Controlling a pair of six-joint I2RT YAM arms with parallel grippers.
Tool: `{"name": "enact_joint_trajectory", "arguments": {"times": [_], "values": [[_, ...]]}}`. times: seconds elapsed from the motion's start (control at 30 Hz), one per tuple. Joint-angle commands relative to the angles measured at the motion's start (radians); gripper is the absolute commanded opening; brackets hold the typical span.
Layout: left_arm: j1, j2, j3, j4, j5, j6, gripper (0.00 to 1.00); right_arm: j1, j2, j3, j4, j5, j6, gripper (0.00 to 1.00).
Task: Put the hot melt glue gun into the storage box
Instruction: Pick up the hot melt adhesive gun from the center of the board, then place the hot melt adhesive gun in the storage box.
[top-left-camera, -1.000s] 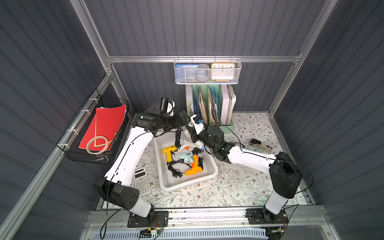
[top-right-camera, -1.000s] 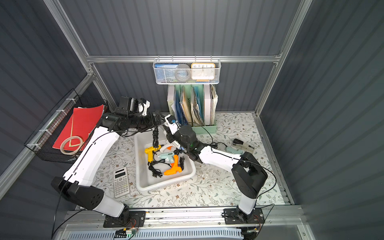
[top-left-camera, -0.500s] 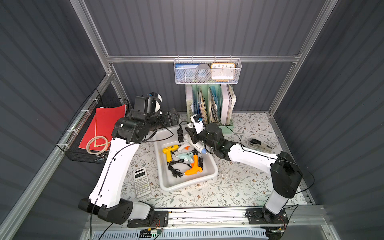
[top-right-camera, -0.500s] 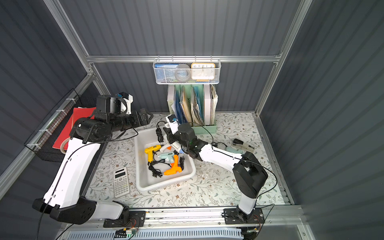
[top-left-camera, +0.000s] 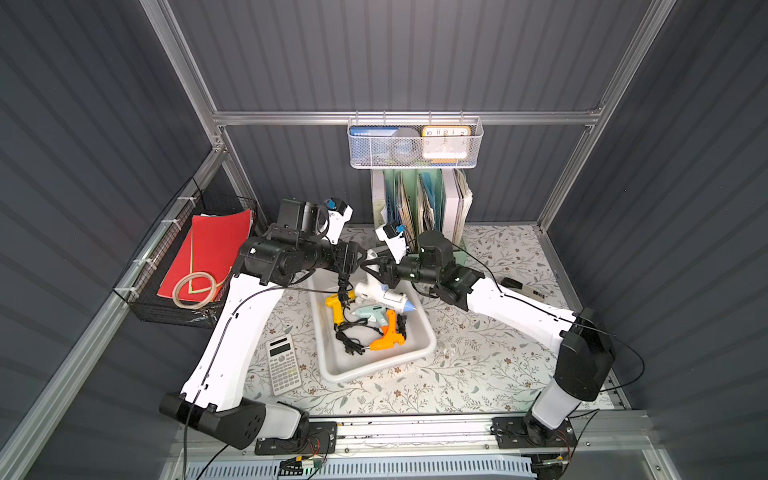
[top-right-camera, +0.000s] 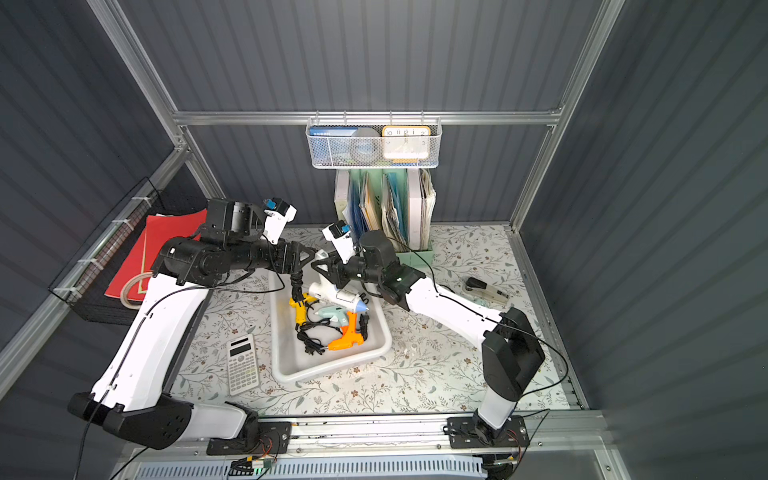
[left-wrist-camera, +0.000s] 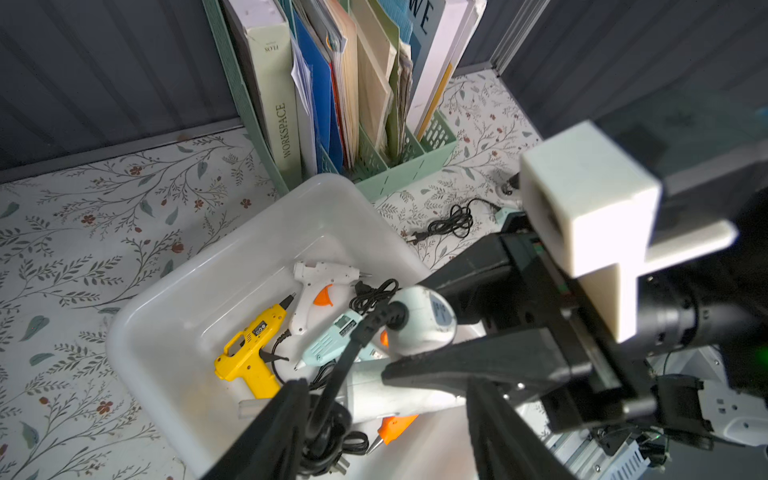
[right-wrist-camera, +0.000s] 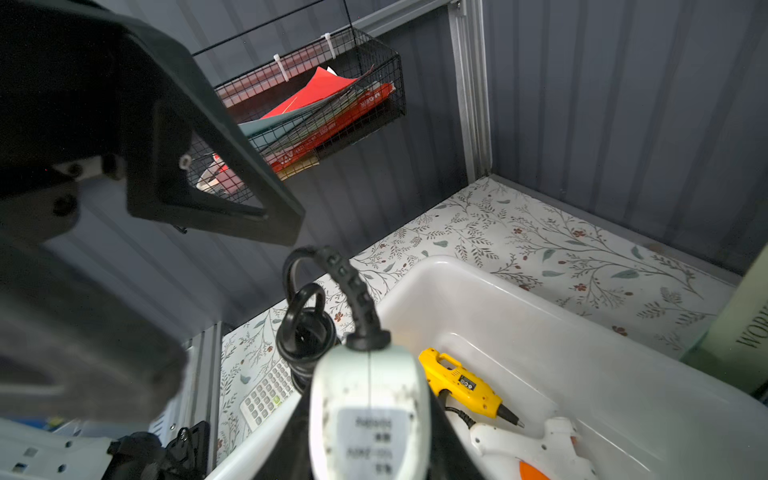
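Hot melt glue gun (top-left-camera: 384, 297): white with a blue tip, held up by its handle over the far end of the storage box, nozzle angled toward your right arm's side; whether it touches the guns beneath cannot be told
Table (top-left-camera: 478, 353): floral-patterned top, carrying the box and the loose items
Storage box (top-left-camera: 328, 357): white tub at mid-table between your two arms, just in front of the file holder
Wire basket (top-left-camera: 187, 266): black, hung on the wall at your left, red folders inside
File holder (top-left-camera: 419, 208): mint green, upright against the back wall, packed with books and papers
Right gripper (top-left-camera: 376, 272): your right jaws are clamped tight on the glue gun's handle, above the box's far rim
Left gripper (top-left-camera: 355, 264): faces the right one, just beside it; your left jaws stand partway apart and grip nothing, with the gun's cord bundle lying in the gap against one finger
Calculator (top-left-camera: 284, 368): flat on the table, just beside the box on your left
Loose guns: yellow (top-left-camera: 336, 307), mint (top-left-camera: 370, 311) and orange (top-left-camera: 386, 336), lying in the box among black cords
Cord (top-left-camera: 343, 286): black, bundled, hanging from the handle's end down toward the yellow gun
Stapler (top-left-camera: 523, 289): on the table at your right, well apart from the box
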Motion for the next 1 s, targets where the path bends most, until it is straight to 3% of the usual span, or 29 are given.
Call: {"name": "enact_joint_trajectory", "arguments": {"times": [0.0, 0.2, 0.4, 0.43, 0.57, 0.6, 0.8, 0.97], "values": [[0.035, 0.011, -0.01, -0.055, 0.039, 0.07, 0.58, -0.011, -0.026, 0.031, 0.013, -0.091, 0.023, 0.0], [0.073, 0.019, -0.04, -0.049, 0.064, 0.077, 0.49, -0.017, -0.021, 0.028, 0.026, -0.11, 0.028, 0.0], [0.077, 0.069, -0.035, -0.034, 0.175, 0.082, 0.44, -0.018, -0.002, 0.042, 0.033, -0.147, 0.038, 0.0], [0.077, 0.081, -0.033, -0.027, 0.189, 0.083, 0.4, -0.018, 0.001, 0.043, 0.036, -0.15, 0.042, 0.0], [0.077, 0.129, -0.01, -0.025, 0.212, 0.059, 0.05, -0.018, 0.012, 0.043, 0.036, -0.141, 0.051, 0.0], [0.078, 0.136, -0.001, -0.031, 0.201, 0.051, 0.0, -0.018, 0.014, 0.041, 0.035, -0.137, 0.051, 0.0], [0.082, 0.131, 0.022, -0.037, 0.122, -0.035, 0.0, -0.018, 0.045, 0.042, 0.031, -0.122, 0.075, 0.0], [0.082, 0.104, -0.017, -0.048, 0.042, -0.097, 0.0, -0.018, 0.091, 0.038, 0.045, -0.122, 0.101, 0.25]]}}
